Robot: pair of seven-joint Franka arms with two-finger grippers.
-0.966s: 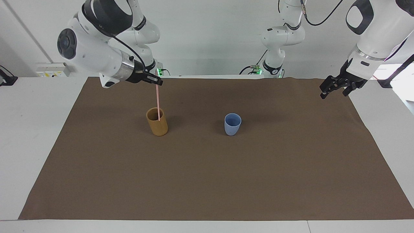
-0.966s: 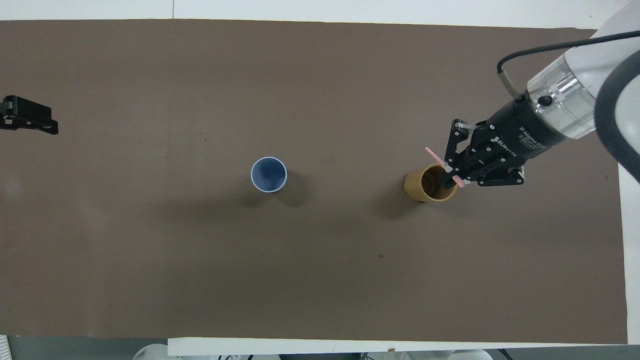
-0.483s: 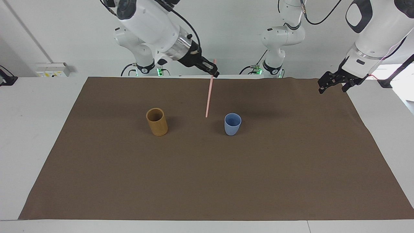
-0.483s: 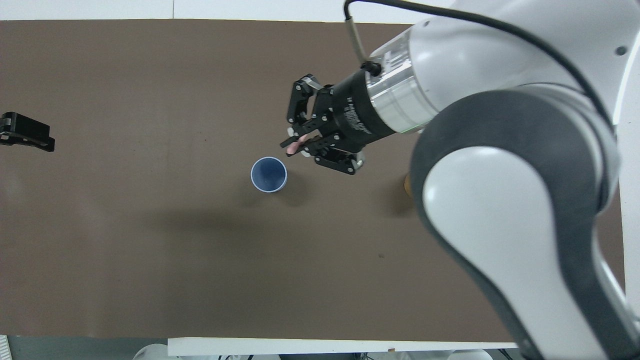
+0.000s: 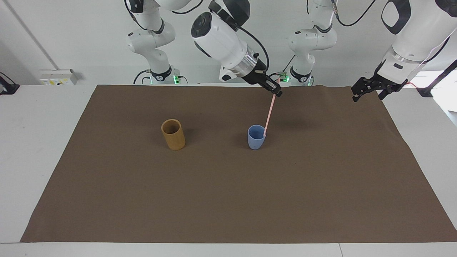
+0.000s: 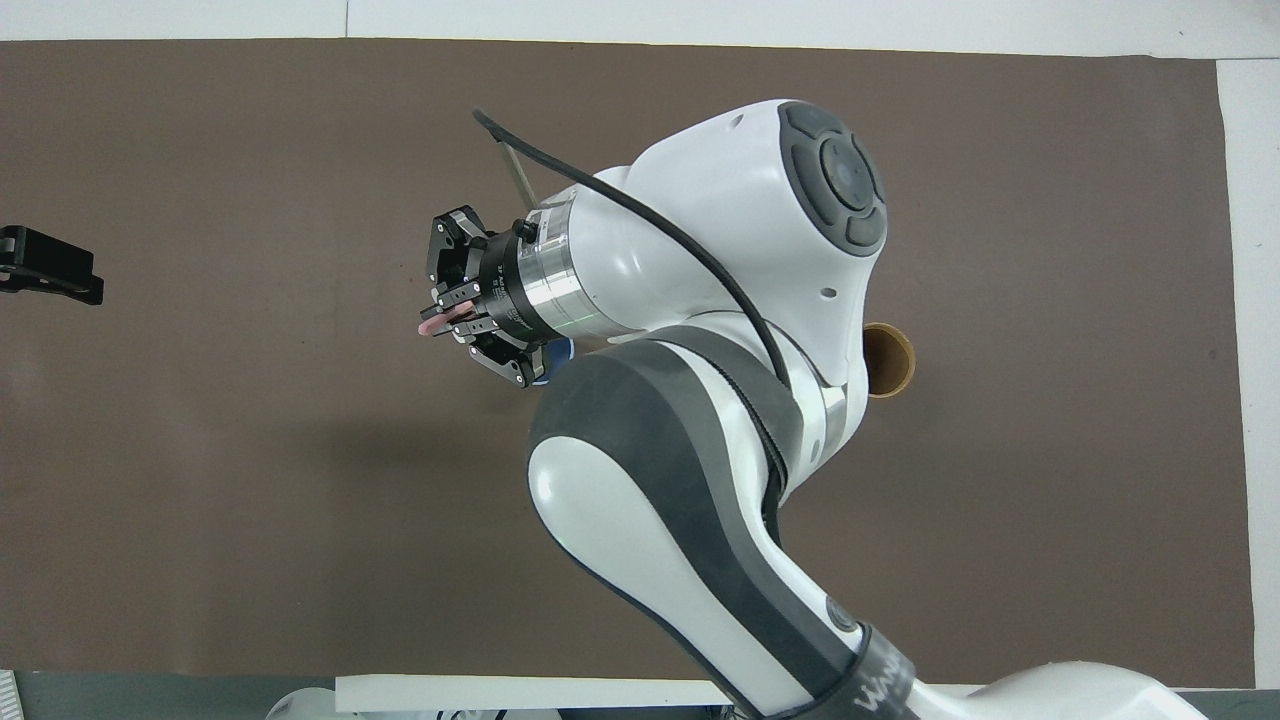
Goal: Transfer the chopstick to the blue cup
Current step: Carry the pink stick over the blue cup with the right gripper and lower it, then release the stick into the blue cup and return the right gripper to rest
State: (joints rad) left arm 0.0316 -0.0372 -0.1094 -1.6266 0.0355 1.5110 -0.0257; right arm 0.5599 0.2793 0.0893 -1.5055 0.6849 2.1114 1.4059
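The right tool (image 5: 277, 92) is clamping the chopstick (image 5: 269, 112) tilted, lower tip still in the air outside the blue cup (image 5: 256, 137) (left tool (image 5: 367, 91), fingers apart, is waiting aside).

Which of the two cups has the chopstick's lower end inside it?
Neither cup: the chopstick is still in the air, held by the right gripper. The tan cup is empty.

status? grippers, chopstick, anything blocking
Right gripper shut on chopstick, tilted, lower tip in the air, not in blue cup. Left gripper open, waiting over the left arm's end of the table. Tan cup well aside; nothing blocking.
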